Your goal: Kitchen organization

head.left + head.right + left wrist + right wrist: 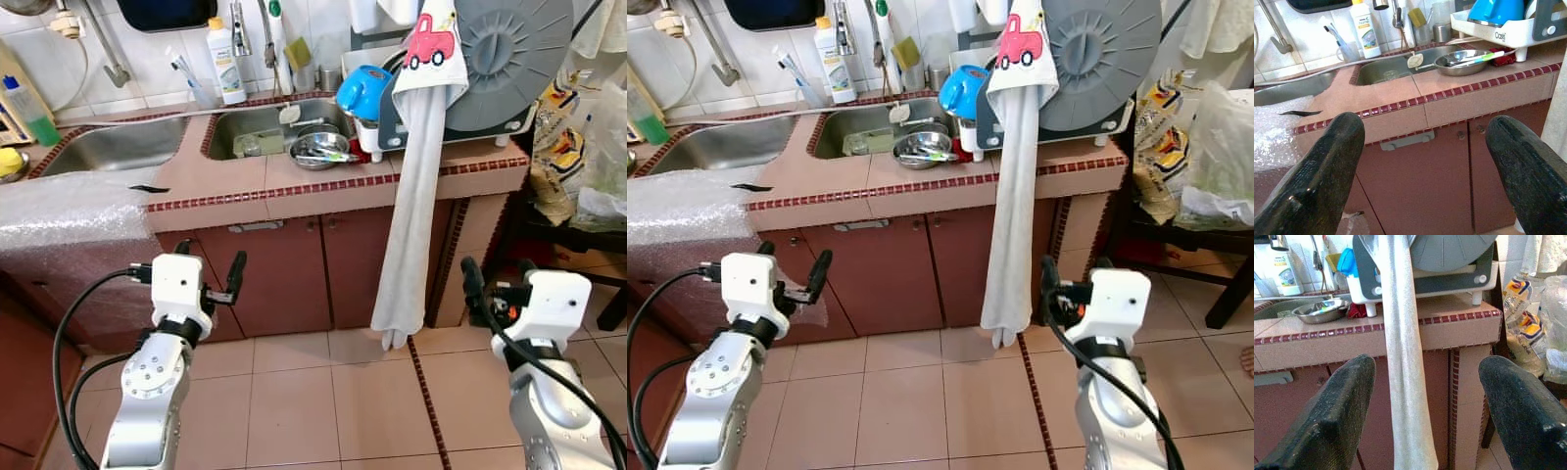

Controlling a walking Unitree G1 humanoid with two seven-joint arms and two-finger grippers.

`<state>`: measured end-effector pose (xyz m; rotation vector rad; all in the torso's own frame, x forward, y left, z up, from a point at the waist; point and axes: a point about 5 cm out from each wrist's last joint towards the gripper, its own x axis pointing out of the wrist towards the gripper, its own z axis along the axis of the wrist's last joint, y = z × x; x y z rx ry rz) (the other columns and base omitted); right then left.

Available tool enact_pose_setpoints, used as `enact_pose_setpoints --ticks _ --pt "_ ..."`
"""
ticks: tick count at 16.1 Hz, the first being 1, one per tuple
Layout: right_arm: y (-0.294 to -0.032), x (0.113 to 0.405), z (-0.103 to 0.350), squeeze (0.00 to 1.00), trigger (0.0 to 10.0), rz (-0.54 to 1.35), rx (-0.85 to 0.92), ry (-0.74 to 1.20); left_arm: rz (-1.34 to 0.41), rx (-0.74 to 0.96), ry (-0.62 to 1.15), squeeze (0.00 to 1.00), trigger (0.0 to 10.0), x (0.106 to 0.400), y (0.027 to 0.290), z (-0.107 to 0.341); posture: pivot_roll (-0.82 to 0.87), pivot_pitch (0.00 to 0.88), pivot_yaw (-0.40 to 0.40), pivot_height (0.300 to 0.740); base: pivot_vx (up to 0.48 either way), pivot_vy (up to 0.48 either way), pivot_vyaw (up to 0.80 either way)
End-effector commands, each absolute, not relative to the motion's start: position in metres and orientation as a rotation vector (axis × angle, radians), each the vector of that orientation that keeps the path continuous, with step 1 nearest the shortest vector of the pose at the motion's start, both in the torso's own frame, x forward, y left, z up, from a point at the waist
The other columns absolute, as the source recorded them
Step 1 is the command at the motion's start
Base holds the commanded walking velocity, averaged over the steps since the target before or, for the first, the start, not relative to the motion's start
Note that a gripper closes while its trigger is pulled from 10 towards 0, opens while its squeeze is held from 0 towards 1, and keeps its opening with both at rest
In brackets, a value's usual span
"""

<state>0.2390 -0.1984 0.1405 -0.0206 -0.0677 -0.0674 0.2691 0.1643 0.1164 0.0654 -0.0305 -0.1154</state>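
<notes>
A pink tiled counter [230, 191] holds two sinks. At the edge of the right sink [257, 127] sits a steel bowl [318, 150] with utensils in it. A blue cup [362, 88] lies in the white dish rack [1508, 34] beside a grey round lid [509, 49]. A long white towel [416, 196] hangs from the rack down past the cabinet doors. My left gripper [211, 264] is open, held low in front of the cabinets. My right gripper [498, 277] is open too, just right of the towel's lower end. Both are empty.
Bubble wrap [69, 211] covers the counter's left end, by the left sink [118, 145]. A white soap bottle [227, 64] and a green bottle [24, 110] stand at the back wall. Plastic bags [563, 147] and dark furniture [588, 245] crowd the right side. Tiled floor lies below.
</notes>
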Motion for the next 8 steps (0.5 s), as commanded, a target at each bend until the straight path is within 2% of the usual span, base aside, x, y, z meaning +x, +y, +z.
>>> enact_pose_setpoints --ticks 1,8 --pt "-0.1978 0.2404 0.1427 0.00 10.0 -0.072 -0.017 -0.082 -0.105 0.076 -0.033 0.00 10.0 0.2714 0.1674 0.1181 -0.06 0.000 0.145 0.740 0.000 0.000 0.00" --pt "-0.1977 0.2379 0.1403 0.00 10.0 -0.086 -0.001 -0.076 -0.151 0.043 0.041 0.00 10.0 0.2716 0.1616 0.1120 -0.08 0.000 0.157 0.740 0.000 0.000 0.00"
